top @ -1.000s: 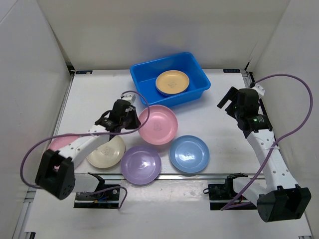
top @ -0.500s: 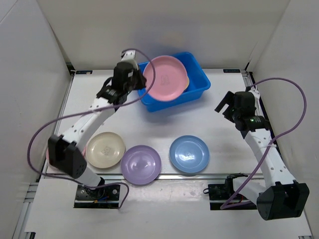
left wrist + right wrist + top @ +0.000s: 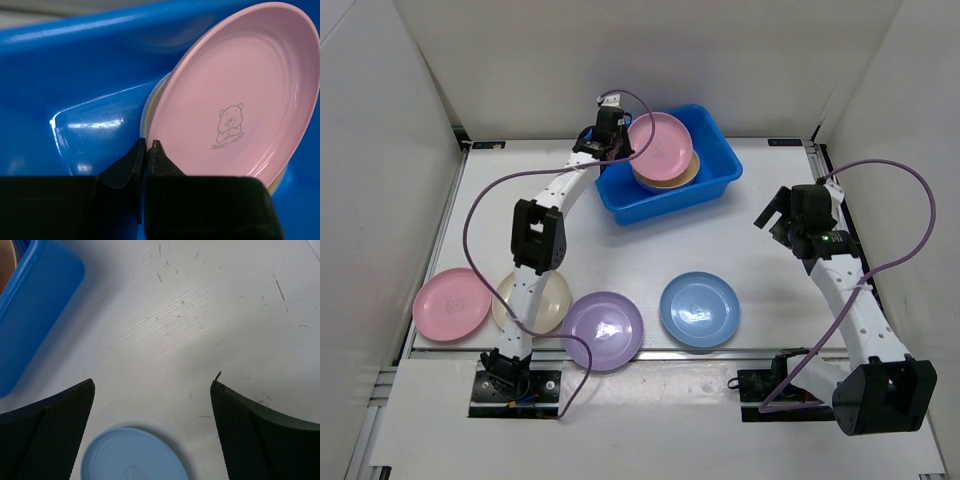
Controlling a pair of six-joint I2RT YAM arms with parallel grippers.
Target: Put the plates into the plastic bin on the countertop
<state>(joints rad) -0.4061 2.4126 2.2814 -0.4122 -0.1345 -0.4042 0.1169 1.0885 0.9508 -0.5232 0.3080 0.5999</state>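
Where the worktop [image 3: 760, 170] bore 5 loose plates 1 s ago, it now bears 4, all lying flat near its front edge. The bin [image 3: 670, 203] sits at the back, unmoved, with an orange plate [image 3: 672, 178] topping a short stack inside.

The left arm [image 3: 555, 190], bent low over mid-worktop 1 s ago, has swung out to long reach, its wrist at the bin's left rim. The right arm [image 3: 840, 280] has hardly shifted and stands apart from the bin on the right.

The pink plate [image 3: 662, 140] has travelled from mid-worktop into the bin's mouth. It hangs tilted above the stack, its lower edge close to the orange plate; contact cannot be told.

Left on the worktop are the other pink plate [image 3: 452, 303], the cream plate [image 3: 553, 303], the purple plate [image 3: 603, 330] and the blue plate [image 3: 699, 309].

The left jaws are pinched nearly closed on the pink plate's near rim. The right jaws gape fully and hold nothing, over bare worktop just beyond the blue plate.

Judged from this, the delivery lacks only lowering and release, and 4 pickups remain.
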